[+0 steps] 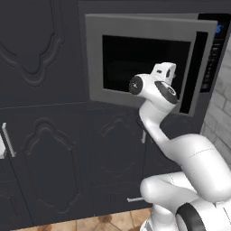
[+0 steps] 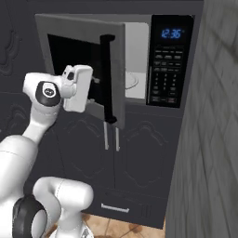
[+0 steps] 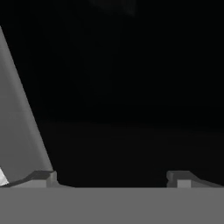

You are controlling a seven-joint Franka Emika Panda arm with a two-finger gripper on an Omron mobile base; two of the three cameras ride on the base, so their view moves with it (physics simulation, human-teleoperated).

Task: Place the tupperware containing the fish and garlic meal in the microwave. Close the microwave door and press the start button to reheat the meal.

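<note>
Silver-grey microwave door (image 2: pixel 83 65): rigid, hinged, swings freely. Push its dark window at 9 o'clock of the handle (image 2: pixel 109 79); hand (image 3: pixel 111 177) fully open, empty.

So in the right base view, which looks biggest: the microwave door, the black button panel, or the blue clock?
1. microwave door, though it is swung toward the camera, which enlarges it
2. black button panel
3. blue clock

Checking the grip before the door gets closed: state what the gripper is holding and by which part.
Nothing is held. The gripper is open, its fingertips spread apart with only the dark window of the microwave door ahead.
</note>
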